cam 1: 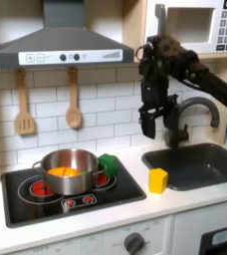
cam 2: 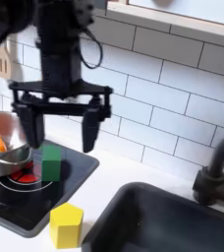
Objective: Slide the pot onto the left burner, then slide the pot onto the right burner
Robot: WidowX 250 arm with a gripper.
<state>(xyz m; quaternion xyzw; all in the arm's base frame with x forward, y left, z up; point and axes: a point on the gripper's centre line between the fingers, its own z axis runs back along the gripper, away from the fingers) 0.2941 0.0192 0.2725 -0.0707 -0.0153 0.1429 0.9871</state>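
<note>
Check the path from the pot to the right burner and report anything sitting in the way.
The pot sits between the two burners, over part of each. A green block stands on the right burner, touching or nearly touching the pot's side in the first exterior view. It would probably get pushed. The yellow block rests on the counter, off the cooktop.

In the first exterior view, your tool (cam 1: pixel 148 127) hangs above the tabletop (cam 1: pixel 185 214); the pot (cam 1: pixel 69 171) sits lower left on the cooktop (cam 1: pixel 46 204), the sink (cam 1: pixel 200 164) lower right.
</note>
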